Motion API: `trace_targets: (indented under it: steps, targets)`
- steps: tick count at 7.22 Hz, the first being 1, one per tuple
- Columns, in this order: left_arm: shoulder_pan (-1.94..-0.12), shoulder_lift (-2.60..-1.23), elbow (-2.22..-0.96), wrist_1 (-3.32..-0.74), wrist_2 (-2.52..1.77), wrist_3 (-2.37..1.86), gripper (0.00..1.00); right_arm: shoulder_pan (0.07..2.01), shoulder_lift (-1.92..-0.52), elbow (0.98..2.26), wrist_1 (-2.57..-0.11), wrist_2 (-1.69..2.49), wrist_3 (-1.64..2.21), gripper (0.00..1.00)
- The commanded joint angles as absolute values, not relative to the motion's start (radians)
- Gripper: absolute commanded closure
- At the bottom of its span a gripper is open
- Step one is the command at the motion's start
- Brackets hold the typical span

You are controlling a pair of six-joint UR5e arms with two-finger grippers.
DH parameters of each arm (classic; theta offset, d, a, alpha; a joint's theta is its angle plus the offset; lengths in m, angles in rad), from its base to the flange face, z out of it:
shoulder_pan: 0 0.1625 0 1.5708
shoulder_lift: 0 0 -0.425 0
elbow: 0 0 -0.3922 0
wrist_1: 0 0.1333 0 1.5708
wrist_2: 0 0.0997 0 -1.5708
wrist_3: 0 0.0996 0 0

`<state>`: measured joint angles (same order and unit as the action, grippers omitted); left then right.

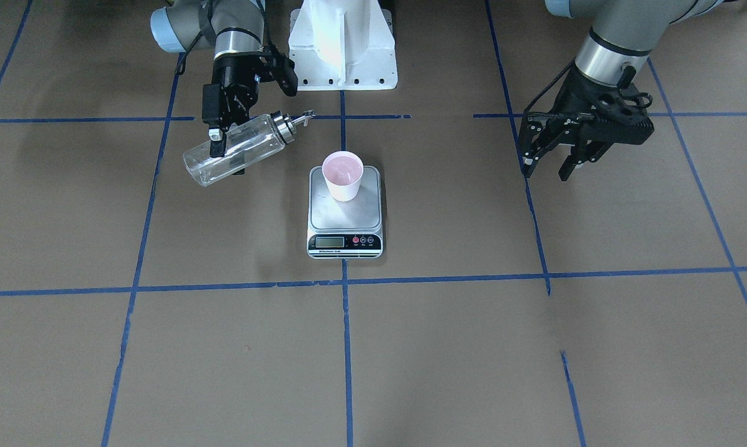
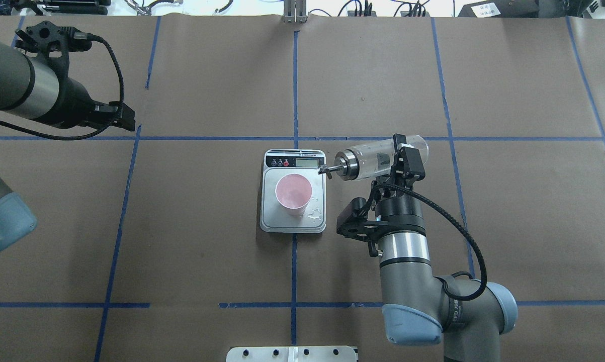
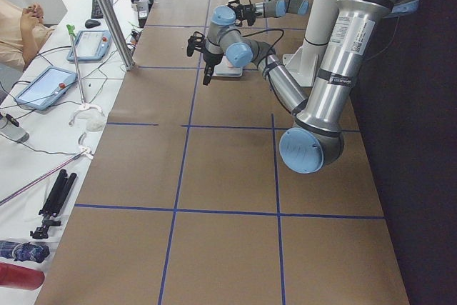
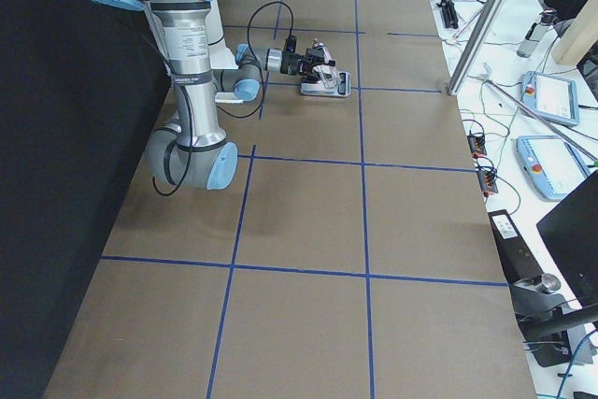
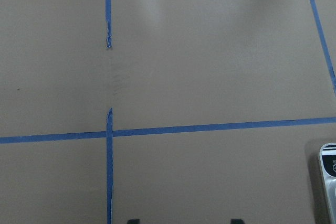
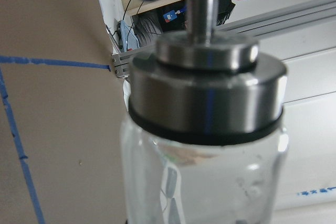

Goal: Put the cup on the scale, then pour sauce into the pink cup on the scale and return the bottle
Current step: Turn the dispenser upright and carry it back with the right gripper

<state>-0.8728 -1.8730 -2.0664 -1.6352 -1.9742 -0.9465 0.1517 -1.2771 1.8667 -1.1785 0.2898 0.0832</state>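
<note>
- Here, the cup [image 2: 293, 193] stands upright near the middle of the scale [image 2: 269, 217]; in the overhead view the scale's black panel lies on its 12 o'clock side; whether the cup holds any liquid cannot be told.
- The right gripper [image 2: 407, 160] is clamped across the bottle [image 2: 370, 160] toward its base end, fingers pressed on the glass; the bottle hangs in the air, lying nearly on its side.
- In the overhead view the bottle sits at about 2 o'clock from the cup; its spout [image 2: 327, 170] points toward 9 o'clock; the spout tip appears over the scale's 3 o'clock edge near the panel, beside the cup's rim and not above its mouth.
- The right wrist camera looks along the glass to the metal cap, which fills about a quarter of the picture; the glass looks clear; how much liquid is inside cannot be told.
- A few bright droplets [image 2: 314, 216] lie on the steel platform at about 4 o'clock from the cup in the overhead view, just beside its foot.
- The left gripper [image 1: 545, 174] is spread wide with nothing between its fingers; in the front-facing view it hovers at about 2 o'clock from the scale, well apart from it; the left wrist camera catches only a corner of the scale at the 4 o'clock edge of its picture.
</note>
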Motion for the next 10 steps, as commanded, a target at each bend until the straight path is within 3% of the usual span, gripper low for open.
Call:
trace_targets:
  steps: [1,3,10]
  targets:
    - [-0.873,-1.873,-2.066,-1.635,-1.974,-0.948,0.34,0.152,-1.29,1.868,-1.177,0.362,0.384,1.0]
    - [-0.871,-1.873,-2.066,-1.635,-1.976,-0.948,0.33,0.152,-1.293,1.871,-1.177,0.451,0.721,1.0]
    - [-0.867,-1.875,-2.065,-1.635,-1.974,-0.966,0.31,0.181,-1.486,1.862,-0.983,0.482,1.354,1.0]
